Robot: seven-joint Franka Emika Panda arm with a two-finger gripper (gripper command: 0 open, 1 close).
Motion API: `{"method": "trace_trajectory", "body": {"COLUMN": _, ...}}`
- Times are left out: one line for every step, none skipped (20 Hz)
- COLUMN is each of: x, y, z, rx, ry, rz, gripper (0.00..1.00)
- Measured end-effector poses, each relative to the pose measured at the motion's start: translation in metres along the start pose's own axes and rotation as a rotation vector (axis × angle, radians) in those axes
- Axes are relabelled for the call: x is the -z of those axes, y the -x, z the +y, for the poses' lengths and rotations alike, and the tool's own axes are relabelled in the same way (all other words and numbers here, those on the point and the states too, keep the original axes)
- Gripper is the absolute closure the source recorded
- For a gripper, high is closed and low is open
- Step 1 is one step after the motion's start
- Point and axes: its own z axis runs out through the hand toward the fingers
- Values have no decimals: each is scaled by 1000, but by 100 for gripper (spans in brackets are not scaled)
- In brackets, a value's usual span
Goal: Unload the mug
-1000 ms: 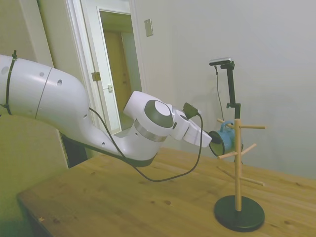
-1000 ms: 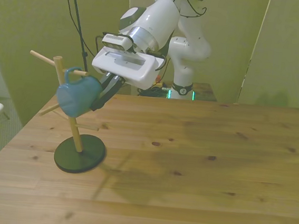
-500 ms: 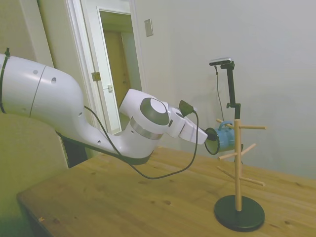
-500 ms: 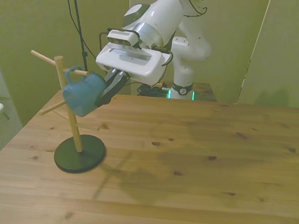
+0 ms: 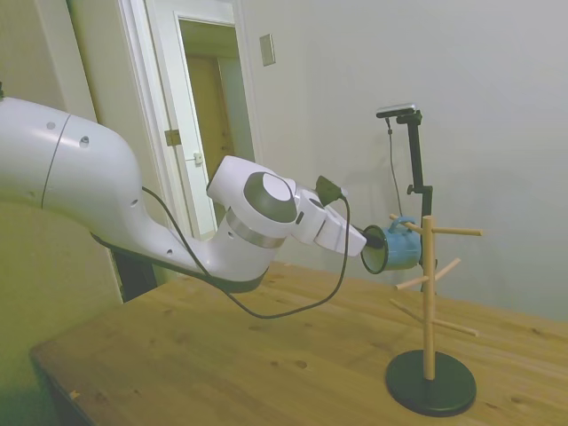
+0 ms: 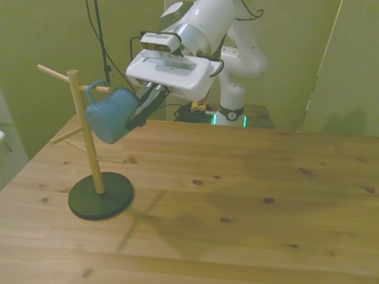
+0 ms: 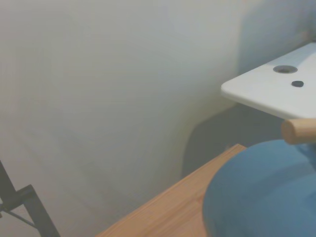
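The white arm reaches out low and nearly level. Its two-finger gripper pinches the blue-teal enamel mug at the rim. The mug's handle sits by a peg of the wooden mug tree.

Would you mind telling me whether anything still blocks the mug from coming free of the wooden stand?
Yes: the mug, held by the gripper, has its handle looped over the stand's upper peg. That peg alone holds it back; the table beyond looks open.
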Motion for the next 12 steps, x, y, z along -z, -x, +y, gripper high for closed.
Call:
{"method": "trace_trajectory", "body": {"x": 1, "y": 0, "z": -2, "rx": -4, "ry": -3, "rz": -2, "gripper": 100}}
{"method": "trace_trajectory", "body": {"x": 3, "y": 1, "z": -5, "rx": -6, "ry": -7, "rz": -5, "gripper": 100}}
{"method": "trace_trajectory", "body": {"x": 4, "y": 1, "z": -8, "rx": -8, "ry": -11, "rz": -7, "gripper": 100}}
{"method": "trace_trajectory", "body": {"x": 5, "y": 2, "z": -10, "rx": -8, "ry": -15, "rz": -8, "gripper": 100}}
{"method": "trace_trajectory", "body": {"x": 6, "y": 2, "z": -13, "rx": -8, "ry": -20, "rz": -9, "gripper": 100}}
{"method": "trace_trajectory", "body": {"x": 7, "y": 3, "z": -16, "rx": -10, "ry": -23, "rz": -11, "gripper": 100}}
{"method": "trace_trajectory", "body": {"x": 8, "y": 3, "z": -20, "rx": -11, "ry": -26, "rz": -13, "gripper": 100}}
{"method": "trace_trajectory", "body": {"x": 9, "y": 4, "z": -23, "rx": -12, "ry": -29, "rz": -15, "gripper": 100}}
{"method": "trace_trajectory", "body": {"x": 10, "y": 6, "z": -25, "rx": -11, "ry": -32, "rz": -17, "gripper": 100}}
{"method": "trace_trajectory", "body": {"x": 11, "y": 7, "z": -28, "rx": -11, "ry": -34, "rz": -18, "gripper": 100}}
{"method": "trace_trajectory", "body": {"x": 12, "y": 9, "z": -32, "rx": -11, "ry": -37, "rz": -19, "gripper": 100}}
{"method": "trace_trajectory", "body": {"x": 13, "y": 10, "z": -36, "rx": -11, "ry": -41, "rz": -21, "gripper": 100}}
